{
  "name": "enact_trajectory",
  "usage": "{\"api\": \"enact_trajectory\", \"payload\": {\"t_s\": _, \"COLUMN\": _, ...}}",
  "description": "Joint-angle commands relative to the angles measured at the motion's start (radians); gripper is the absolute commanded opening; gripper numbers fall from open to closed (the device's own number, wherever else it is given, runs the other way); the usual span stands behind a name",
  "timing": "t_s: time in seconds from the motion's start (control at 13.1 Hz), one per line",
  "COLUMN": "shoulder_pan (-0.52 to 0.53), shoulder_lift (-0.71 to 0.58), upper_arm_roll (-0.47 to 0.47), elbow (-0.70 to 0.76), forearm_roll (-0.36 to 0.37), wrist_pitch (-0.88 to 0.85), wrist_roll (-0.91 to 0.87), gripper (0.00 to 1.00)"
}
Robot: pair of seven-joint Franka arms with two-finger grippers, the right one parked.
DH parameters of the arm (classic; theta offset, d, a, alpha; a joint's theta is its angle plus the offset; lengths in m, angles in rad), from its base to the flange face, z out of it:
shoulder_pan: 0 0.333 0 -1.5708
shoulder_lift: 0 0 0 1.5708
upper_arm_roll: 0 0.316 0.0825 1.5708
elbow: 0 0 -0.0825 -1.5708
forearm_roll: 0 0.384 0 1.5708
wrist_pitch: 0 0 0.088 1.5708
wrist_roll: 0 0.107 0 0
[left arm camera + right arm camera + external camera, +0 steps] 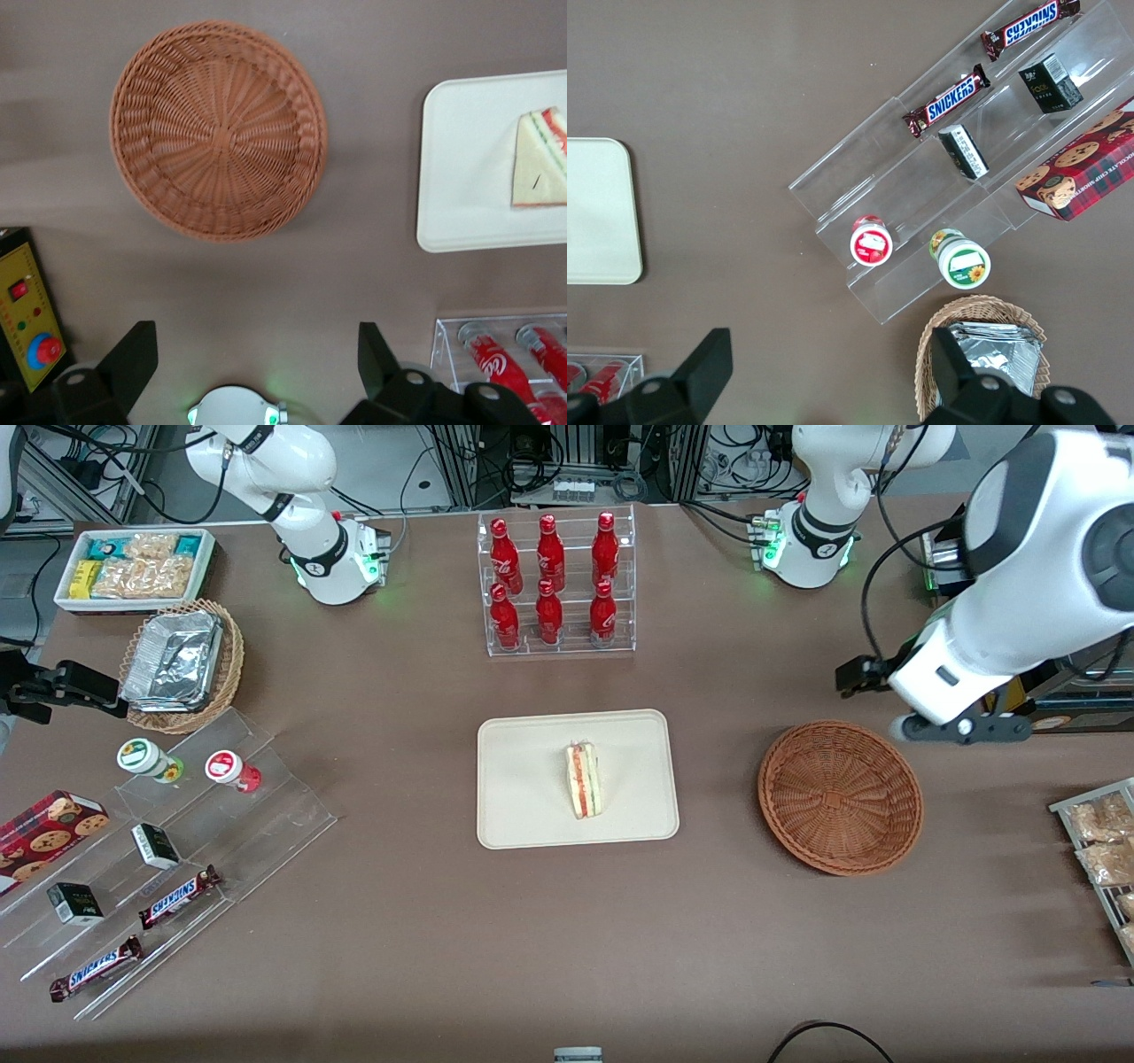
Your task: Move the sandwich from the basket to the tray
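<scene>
1. Front view: nearest the camera lie two Snickers bars (pixel 133 939) on a clear stepped stand (pixel 177 850) toward the parked arm's end of the table, with small dark boxes, two round-lidded cups and a cookie box (pixel 49 824) on it.
2. Midway down the table, the tray (pixel 523 779) holds the sandwich (pixel 582 781), which lies near the tray's middle with its red and green filling edge showing.
3. The basket (pixel 840 797) sits beside the tray, toward the working arm's end, well apart from it and with nothing in it.
4. The left arm's gripper (pixel 864 673) hangs above the table just farther from the camera than the basket; only a dark part of it shows past the white wrist.
5. Farther from the camera than the tray stands a clear rack of red bottles (pixel 554 584); a tan basket with foil containers (pixel 182 664) and a white bin of snacks (pixel 133 567) sit toward the parked arm's end.
6. Left wrist view: the two dark fingers (pixel 133 359) stand wide apart with nothing between them, high over bare table near the basket (pixel 219 131).
7. The same view shows the sandwich (pixel 536 159) on the tray (pixel 461 168), and part of the bottle rack (pixel 500 354).
8. Right wrist view: a corner of the tray (pixel 598 212), the stepped stand (pixel 957 159) with its snacks, and the foil basket (pixel 983 354) are visible.
</scene>
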Motion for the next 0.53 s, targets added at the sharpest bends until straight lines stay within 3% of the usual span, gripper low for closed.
{"api": "enact_trajectory", "payload": {"t_s": 0.0, "shoulder_pan": 0.111, "shoulder_lift": -0.076, "upper_arm_roll": -0.092, "elbow": -0.043, "forearm_roll": 0.013, "wrist_pitch": -0.045, "wrist_roll": 0.022, "gripper": 1.0}}
{"api": "enact_trajectory", "payload": {"t_s": 0.46, "shoulder_pan": 0.17, "shoulder_lift": -0.179, "upper_arm_roll": -0.08, "elbow": -0.039, "forearm_roll": 0.02, "wrist_pitch": -0.157, "wrist_roll": 0.069, "gripper": 1.0}}
